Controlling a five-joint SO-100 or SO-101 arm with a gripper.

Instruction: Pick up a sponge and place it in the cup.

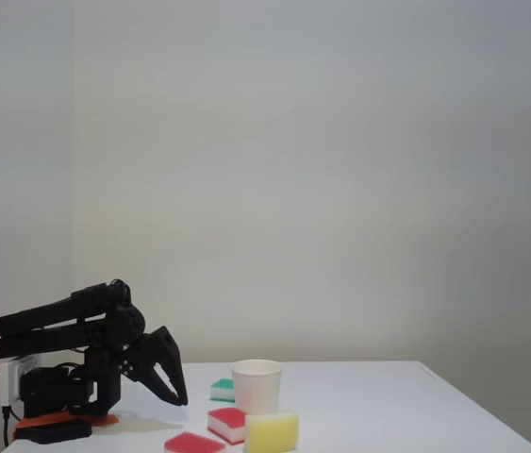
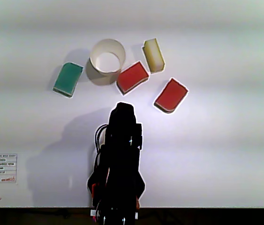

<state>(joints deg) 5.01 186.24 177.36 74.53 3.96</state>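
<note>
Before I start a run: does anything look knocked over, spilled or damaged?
Nothing stands out. The cup stands upright and looks empty; the green sponge, two red sponges and yellow sponge lie loosely around it, intact. The gripper hangs above the table.

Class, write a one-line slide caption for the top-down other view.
Black arm faces a white cup flanked by a green sponge, two red sponges and a yellow sponge.

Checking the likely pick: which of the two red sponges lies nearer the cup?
The red sponge right beside the cup; the other red sponge lies farther right, apart.
</note>
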